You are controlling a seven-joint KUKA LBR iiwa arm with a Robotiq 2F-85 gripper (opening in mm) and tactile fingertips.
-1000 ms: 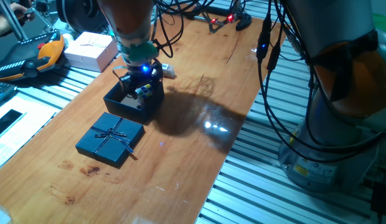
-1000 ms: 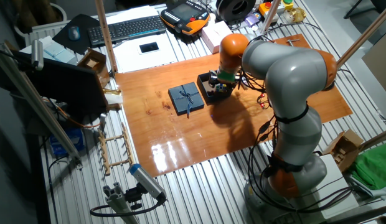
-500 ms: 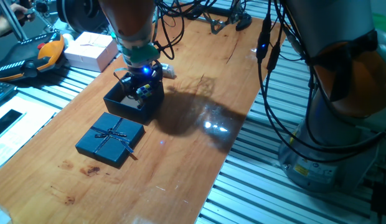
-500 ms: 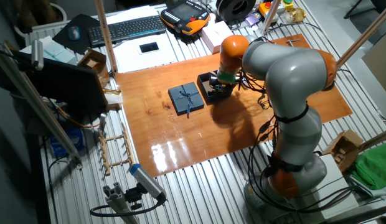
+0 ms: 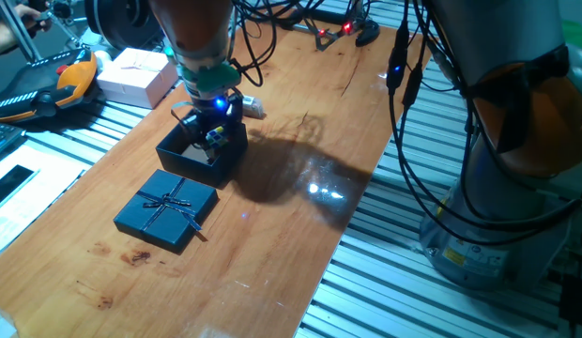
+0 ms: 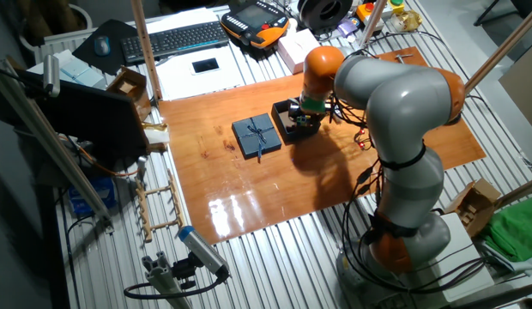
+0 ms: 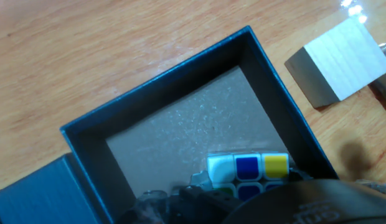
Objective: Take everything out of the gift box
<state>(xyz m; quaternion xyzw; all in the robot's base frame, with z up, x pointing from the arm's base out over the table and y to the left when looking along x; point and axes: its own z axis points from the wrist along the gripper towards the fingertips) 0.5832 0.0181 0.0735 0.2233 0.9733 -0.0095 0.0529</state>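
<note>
Multicoloured plastic puzzle cube (image 7: 248, 171) sits inside the navy square gift box (image 7: 87, 127): light, rigid, slick-faced. Grip two opposite flat faces. Pincer (image 5: 214, 120) has partly closed, most likely holding the cube.

1. The grey and orange arm (image 6: 395, 103) reaches from the right across the wooden bench (image 6: 249, 184) and bends down over the gift box (image 6: 293, 121).
2. The gripper (image 6: 307, 118) sits low at the box's right side; its jaws are partly closed, most likely on a thing, and the multicoloured puzzle cube is visible in the box.
3. The lid (image 6: 256, 136), with its thin ribbon bow, lies flat just left of the box.
4. A keyboard (image 6: 176, 39) and a pale box (image 6: 298, 49) lie beyond the bench's far edge.
</note>
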